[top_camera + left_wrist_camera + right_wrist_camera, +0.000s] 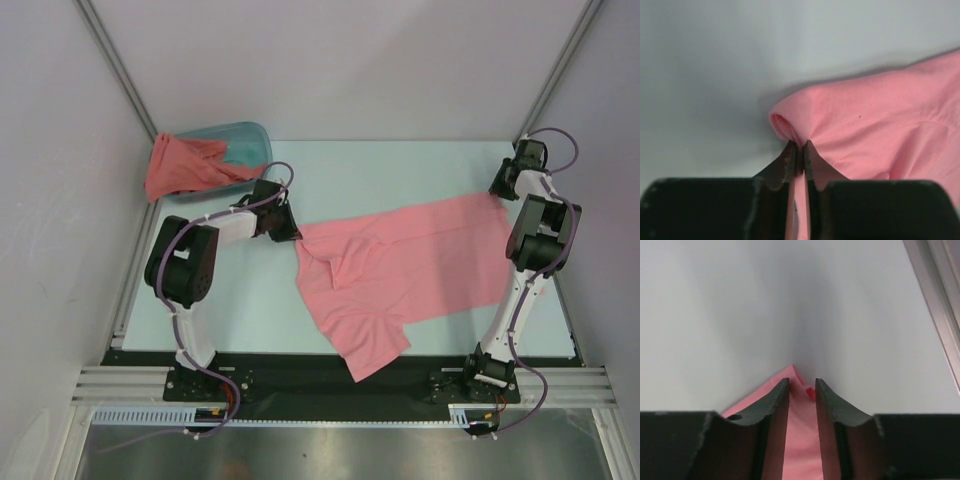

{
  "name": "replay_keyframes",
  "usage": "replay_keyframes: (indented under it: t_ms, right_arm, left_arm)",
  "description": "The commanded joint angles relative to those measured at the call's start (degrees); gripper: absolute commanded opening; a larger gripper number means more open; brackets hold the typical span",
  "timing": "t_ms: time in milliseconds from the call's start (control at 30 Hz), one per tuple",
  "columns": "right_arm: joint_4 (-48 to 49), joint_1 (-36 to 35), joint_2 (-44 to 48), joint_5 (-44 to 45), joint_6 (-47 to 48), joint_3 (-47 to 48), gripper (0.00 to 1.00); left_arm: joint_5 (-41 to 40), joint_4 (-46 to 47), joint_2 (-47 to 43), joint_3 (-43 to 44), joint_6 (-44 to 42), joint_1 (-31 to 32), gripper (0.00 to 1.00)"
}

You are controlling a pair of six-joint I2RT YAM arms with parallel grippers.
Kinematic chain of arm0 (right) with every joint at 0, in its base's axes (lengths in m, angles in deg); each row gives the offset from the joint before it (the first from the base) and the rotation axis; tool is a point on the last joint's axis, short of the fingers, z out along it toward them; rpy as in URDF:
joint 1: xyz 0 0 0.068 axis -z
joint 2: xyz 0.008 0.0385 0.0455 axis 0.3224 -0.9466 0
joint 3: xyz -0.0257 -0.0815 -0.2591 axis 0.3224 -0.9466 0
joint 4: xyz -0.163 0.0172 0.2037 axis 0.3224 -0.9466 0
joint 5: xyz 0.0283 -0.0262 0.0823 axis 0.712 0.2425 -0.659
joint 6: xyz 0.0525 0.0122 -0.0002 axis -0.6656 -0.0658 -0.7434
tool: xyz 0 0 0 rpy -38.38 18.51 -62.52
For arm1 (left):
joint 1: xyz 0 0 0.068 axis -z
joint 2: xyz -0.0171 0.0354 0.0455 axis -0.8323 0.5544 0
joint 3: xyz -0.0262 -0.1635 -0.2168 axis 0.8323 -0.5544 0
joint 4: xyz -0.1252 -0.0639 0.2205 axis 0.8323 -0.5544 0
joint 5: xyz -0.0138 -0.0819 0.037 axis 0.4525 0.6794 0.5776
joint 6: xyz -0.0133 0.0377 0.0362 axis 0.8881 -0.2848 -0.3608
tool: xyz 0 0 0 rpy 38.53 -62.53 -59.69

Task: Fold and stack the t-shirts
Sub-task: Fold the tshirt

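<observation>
A light salmon-pink t-shirt (400, 265) lies spread and rumpled across the table, one sleeve hanging toward the near edge. My left gripper (296, 238) is at the shirt's left edge. In the left wrist view its jaws (799, 147) are shut on a pinched fold of the pink fabric (875, 120). My right gripper (497, 190) is at the shirt's far right corner. There its jaws (802, 385) stand apart, with the corner of the pink cloth (801, 440) lying in the gap. A darker coral-red t-shirt (180, 168) hangs bunched over the tub at the back left.
A teal translucent tub (245, 140) stands at the back left corner, next to the left wall. A metal frame rail (940, 305) runs close by the right gripper, at the table's right side. Black base rails line the near edge (330, 375).
</observation>
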Motion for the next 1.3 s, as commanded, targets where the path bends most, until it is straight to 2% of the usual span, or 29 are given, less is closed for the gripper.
replay_keyframes:
  t_ms: [0,67,200,233,267,300,333,400,467,567,633,700,800,867,933,1067,1167,1267]
  right_arm:
    - [-0.7,-0.53,-1.85,1.67,0.24,5.07,0.32]
    - [-2.37,-0.71,-3.86,3.78,-0.12,7.27,0.26]
    - [-5.18,-1.49,-5.63,5.71,-0.21,12.46,0.24]
    - [-5.1,-1.85,-5.2,7.98,-0.03,12.38,0.26]
    - [-5.01,-2.11,-4.58,9.39,-0.2,12.12,0.29]
    - [-4.75,-2.37,-2.84,10.62,-0.38,11.68,0.32]
    - [-4.92,-2.9,-1.95,13.07,-1.16,10.98,0.4]
    - [-4.93,-3.43,0.51,15.11,-1.87,9.84,0.47]
    - [-5.27,-4.83,4.81,19.06,-2.57,7.56,0.54]
    - [-7.73,-7.38,10.88,23.9,-3.37,4.23,0.61]
    - [-9.57,-8.87,14.48,25.48,-3.72,1.58,0.64]
    - [-10.2,-11.77,20.36,25.84,-4.77,-4.1,0.65]
    - [-10.2,-15.64,28.28,22.08,-7.74,-13.41,0.66]
    - [-8.89,-17.92,34.23,14.53,-9.6,-18.27,0.66]
    - [-6.0,-21.26,38.3,5.95,-12.67,-26.59,0.66]
    - [-0.1,-27.68,47.17,-2.45,-15.32,-39.81,0.63]
    - [2.97,-31.99,52.1,-4.91,-17.24,-47.79,0.55]
    - [8.6,-34.36,55.18,-11.15,-20.58,-55.35,0.45]
  left_arm:
    - [0.01,1.89,0.35,2.1,0.25,-1.25,0.07]
    - [-0.87,1.81,0.53,2.54,0.08,-1.69,0.0]
    - [-2.19,1.19,1.06,3.95,-0.8,-1.69,0.02]
    - [-2.54,0.84,0.45,3.95,-1.06,-1.6,0.05]
    - [-3.5,0.75,-0.17,3.77,-1.15,-1.6,0.19]
    - [-4.29,0.4,-0.96,3.51,-1.42,-1.34,0.26]
    - [-5.34,-0.3,-3.14,2.73,-2.03,-1.25,0.42]
    - [-8.85,-1.27,-6.22,1.84,-2.82,-1.07,0.51]
    - [-10.97,-3.99,-11.04,0.62,-3.7,-0.72,0.58]
    - [-14.14,-6.89,-18.33,-2.63,-3.79,0.15,0.59]
    - [-12.3,-6.29,-22.21,-5.53,-2.31,1.81,0.59]
    - [-6.44,-4.36,-27.39,-10.89,-1.25,3.4,0.59]
    - [-1.42,3.37,-31.71,-18.97,1.91,7.35,0.59]
    - [1.06,8.3,-32.08,-22.24,3.76,10.69,0.6]
    - [-1.21,9.62,-31.82,-23.38,3.94,15.07,0.61]
    - [-5.17,15.33,-31.9,-26.45,6.22,19.93,0.63]
    - [-5.18,18.85,-28.75,-26.9,7.54,21.33,0.6]
    - [-5.26,18.94,-24.63,-25.24,7.98,22.13,0.57]
